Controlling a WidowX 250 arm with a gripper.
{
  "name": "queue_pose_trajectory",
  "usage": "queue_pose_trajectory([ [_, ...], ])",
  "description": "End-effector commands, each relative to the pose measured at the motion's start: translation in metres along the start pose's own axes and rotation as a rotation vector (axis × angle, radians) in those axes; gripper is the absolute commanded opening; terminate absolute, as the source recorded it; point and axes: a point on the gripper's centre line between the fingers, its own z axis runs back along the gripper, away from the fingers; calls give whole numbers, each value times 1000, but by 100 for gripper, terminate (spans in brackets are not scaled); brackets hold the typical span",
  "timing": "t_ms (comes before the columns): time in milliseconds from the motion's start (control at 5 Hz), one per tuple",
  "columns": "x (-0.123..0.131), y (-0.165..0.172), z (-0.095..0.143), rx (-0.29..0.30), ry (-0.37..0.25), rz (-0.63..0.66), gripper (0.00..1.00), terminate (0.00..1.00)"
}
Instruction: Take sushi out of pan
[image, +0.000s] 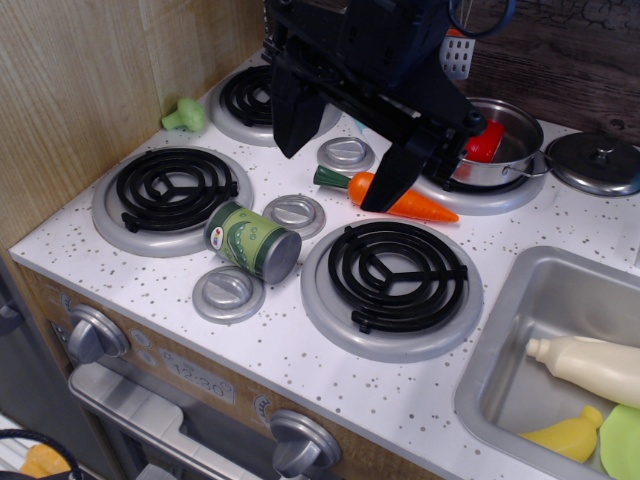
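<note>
Speckled white, the desk (300, 350) was a toy kitchen top with four coil burners, a steel sink (520, 330) at the right and a wooden wall behind.

From the single overhead-front view, the hand (335, 170) hung above the middle of the stove, its two black fingers spread wide, one ending near the back-left burner and the other beside the carrot (410, 203), with nothing held between them. The sushi (487, 141) sat inside the pan (505, 150) on the back-right burner, its red top leaning against the near-left wall; part of it was hidden by the arm. The pan's lid (598, 163) lay flat just to the right of the pan, touching or nearly touching its handle.

The step in hand looked like the approach: the hand was well left of the pan and had not yet entered it. To do it well, I judged the hand should travel right, already high enough to clear the rim, then descend with one finger on each side of the red piece, keeping both inside the wall. Since the sushi lay close to the rim, the finger on that side would have little room and could catch the steel edge and tip or drag the light pan. A slow descent, a firm close on the glossy top and a straight lift would suit. The green can (253, 241) and the carrot lay clear of that path.
</note>
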Motion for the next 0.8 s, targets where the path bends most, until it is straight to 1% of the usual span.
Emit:
queue_pose_trajectory([
  [0,0,0,0,0,0,0,100,0],
  [200,38,-13,-10,-28,-48,84,100,0],
  [400,80,-27,-15,-6,-112,163,100,0],
  [600,112,-37,-24,-16,-182,203,100,0],
])
